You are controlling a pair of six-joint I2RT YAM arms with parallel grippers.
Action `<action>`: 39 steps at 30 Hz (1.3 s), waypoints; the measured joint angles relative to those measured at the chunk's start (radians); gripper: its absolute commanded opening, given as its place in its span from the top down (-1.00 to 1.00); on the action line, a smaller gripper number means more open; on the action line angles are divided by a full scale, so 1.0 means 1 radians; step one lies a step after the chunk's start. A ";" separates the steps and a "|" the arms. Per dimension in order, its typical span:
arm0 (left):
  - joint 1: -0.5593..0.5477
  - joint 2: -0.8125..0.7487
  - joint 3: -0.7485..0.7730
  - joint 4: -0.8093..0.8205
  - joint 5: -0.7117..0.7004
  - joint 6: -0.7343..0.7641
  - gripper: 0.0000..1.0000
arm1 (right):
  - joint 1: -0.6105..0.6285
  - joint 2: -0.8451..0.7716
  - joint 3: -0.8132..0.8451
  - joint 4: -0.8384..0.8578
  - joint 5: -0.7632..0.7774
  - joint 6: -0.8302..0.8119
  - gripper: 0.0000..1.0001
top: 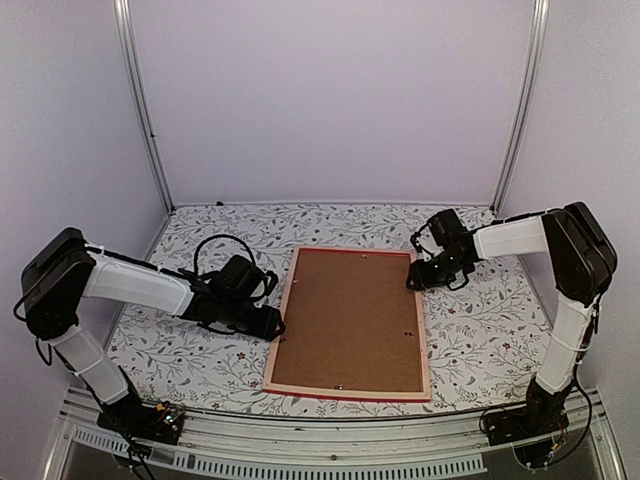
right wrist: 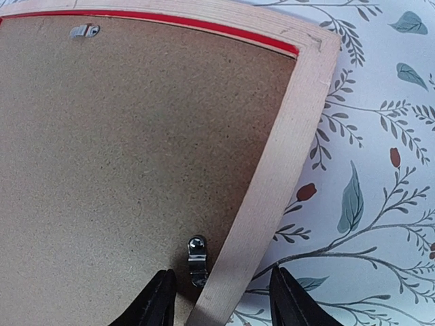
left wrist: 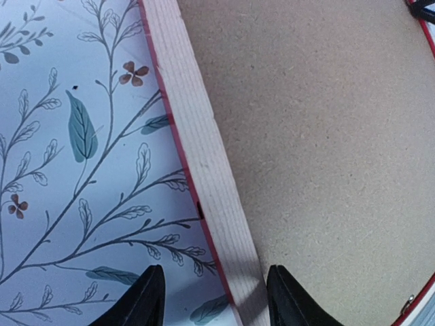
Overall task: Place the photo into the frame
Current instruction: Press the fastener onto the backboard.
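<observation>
The frame [top: 287, 320] lies face down on the table, pale wood back up, with a brown backing board [top: 350, 320] in it. The photo is hidden. My left gripper [top: 268, 322] is open at the frame's left rail [left wrist: 204, 176], one finger on each side of the rail. My right gripper [top: 412, 282] is open at the frame's far right corner, straddling the right rail [right wrist: 272, 190] next to a metal turn clip [right wrist: 197, 257]. A thin red edge of the frame [right wrist: 170, 20] shows along the rail.
A floral tablecloth [top: 200, 350] covers the table. Another metal clip [right wrist: 84, 30] sits on the backing near the top rail. White walls and metal posts [top: 140, 100] close off the back and sides.
</observation>
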 measured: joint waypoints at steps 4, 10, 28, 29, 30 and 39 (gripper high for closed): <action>0.000 0.000 0.000 0.000 0.000 0.000 -0.08 | 0.000 0.001 0.000 0.000 0.008 0.000 0.13; 0.000 0.002 0.000 0.001 0.000 0.000 -0.08 | 0.002 0.005 0.004 0.001 0.008 0.001 0.22; 0.000 0.002 0.000 0.002 0.000 0.000 -0.08 | -0.015 0.026 0.028 0.007 -0.025 0.045 0.39; 0.000 0.002 0.000 0.002 0.000 0.000 -0.08 | -0.018 0.026 0.028 0.008 -0.032 0.047 0.38; 0.000 0.002 -0.001 0.002 0.000 0.000 -0.08 | -0.021 0.026 0.028 0.009 -0.038 0.048 0.32; 0.000 0.002 -0.001 0.004 0.000 0.000 -0.08 | -0.056 0.026 0.017 0.048 -0.096 0.069 -0.05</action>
